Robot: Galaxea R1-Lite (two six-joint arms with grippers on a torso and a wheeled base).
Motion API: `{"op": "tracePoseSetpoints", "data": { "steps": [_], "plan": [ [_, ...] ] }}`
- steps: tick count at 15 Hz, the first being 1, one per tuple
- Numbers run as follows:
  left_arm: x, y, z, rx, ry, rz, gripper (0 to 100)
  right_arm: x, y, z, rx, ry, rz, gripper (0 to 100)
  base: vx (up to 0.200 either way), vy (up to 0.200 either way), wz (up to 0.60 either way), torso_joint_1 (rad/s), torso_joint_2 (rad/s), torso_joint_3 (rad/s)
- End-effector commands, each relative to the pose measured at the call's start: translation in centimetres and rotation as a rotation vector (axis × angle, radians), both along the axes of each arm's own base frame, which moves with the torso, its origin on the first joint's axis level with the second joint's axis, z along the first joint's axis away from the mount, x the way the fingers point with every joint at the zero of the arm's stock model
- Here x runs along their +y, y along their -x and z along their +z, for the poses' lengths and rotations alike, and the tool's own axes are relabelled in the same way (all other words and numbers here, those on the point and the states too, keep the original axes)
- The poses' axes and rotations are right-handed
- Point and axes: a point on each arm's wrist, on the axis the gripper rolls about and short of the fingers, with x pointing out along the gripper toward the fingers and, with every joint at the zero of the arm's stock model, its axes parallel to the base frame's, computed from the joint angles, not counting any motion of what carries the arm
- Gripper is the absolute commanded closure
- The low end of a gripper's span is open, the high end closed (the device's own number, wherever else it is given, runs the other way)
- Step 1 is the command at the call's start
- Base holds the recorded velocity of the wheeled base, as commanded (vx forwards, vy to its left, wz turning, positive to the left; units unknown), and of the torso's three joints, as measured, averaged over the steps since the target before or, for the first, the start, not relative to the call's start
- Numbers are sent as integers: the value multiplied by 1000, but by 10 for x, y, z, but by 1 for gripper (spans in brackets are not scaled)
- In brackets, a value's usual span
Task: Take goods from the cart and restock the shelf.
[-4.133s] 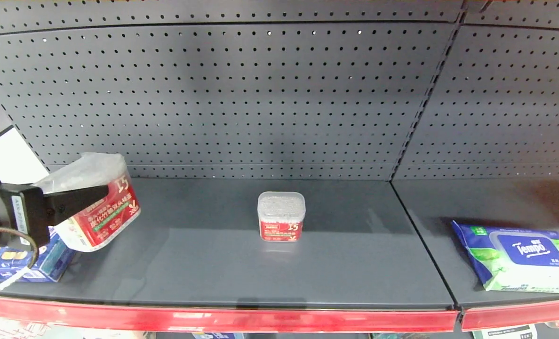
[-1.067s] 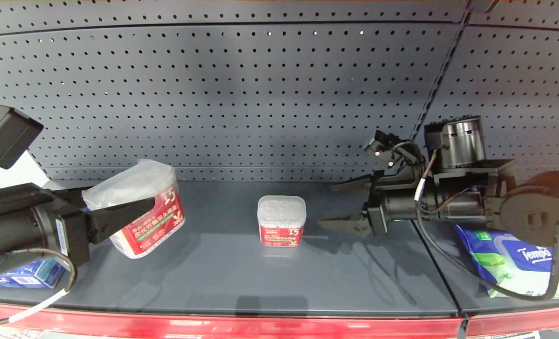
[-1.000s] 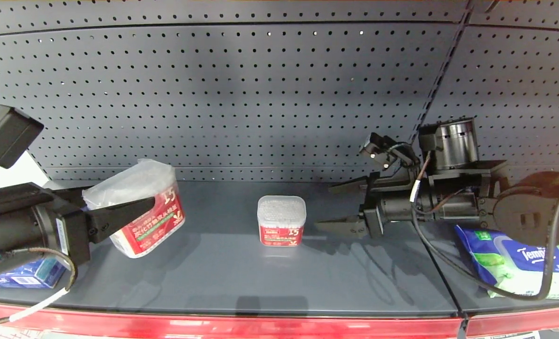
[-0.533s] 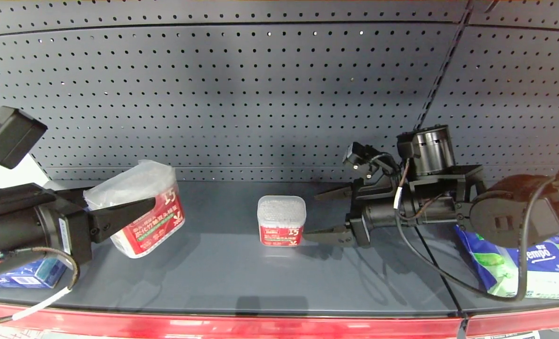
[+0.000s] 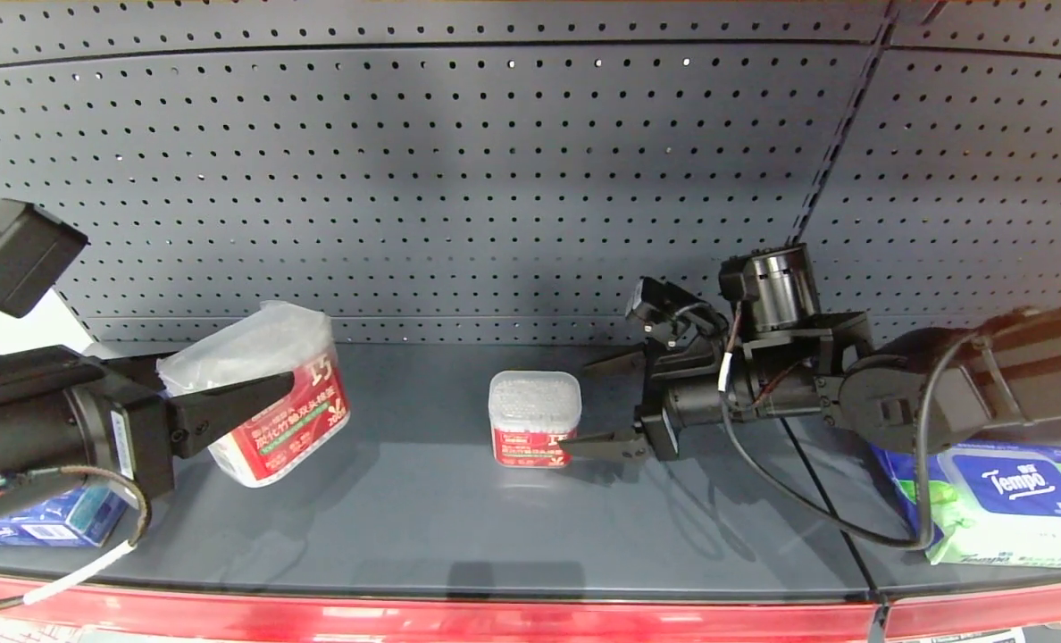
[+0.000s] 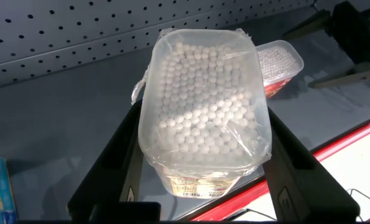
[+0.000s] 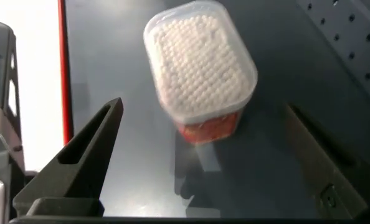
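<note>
Head view: holds a film-wrapped clear plastic tub of white cotton swabs (image 5: 289, 429) clamped in the left fingers (image 5: 227, 404), tilted over the left part of the grey metal shelf (image 5: 423, 509). Has the right fingers (image 5: 602, 444) spread wide and empty, tips just right of a smaller upright clear swab tub (image 5: 534, 418) at mid-shelf, lined up to straddle it, nearer than the left

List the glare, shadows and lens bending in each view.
Head view: the red front edge of the shelf bows, a sign of lens bending; the open right claw throws soft shadows on the shelf. Left wrist view: light glints off the wrapped box in the left claw. Right wrist view: the standing box mirrors faintly in the glossy shelf.
</note>
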Motion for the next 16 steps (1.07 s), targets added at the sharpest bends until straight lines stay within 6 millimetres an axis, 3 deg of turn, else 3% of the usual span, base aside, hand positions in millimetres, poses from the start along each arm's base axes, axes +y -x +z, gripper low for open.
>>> {"op": "tracePoseSetpoints", "data": {
  "steps": [1,7,16],
  "plan": [
    [0,0,-1,4,1,2,100,4,-5,-4,4,1,5,0,0,0,0,0,0,0],
    [1,-1,-1,4,1,10,100,19,-11,-18,-30,33,57,0,0,0,0,0,0,0],
    [3,-1,-2,9,1,20,100,34,-25,-24,-52,31,76,0,0,0,0,0,0,0]
  ]
}}
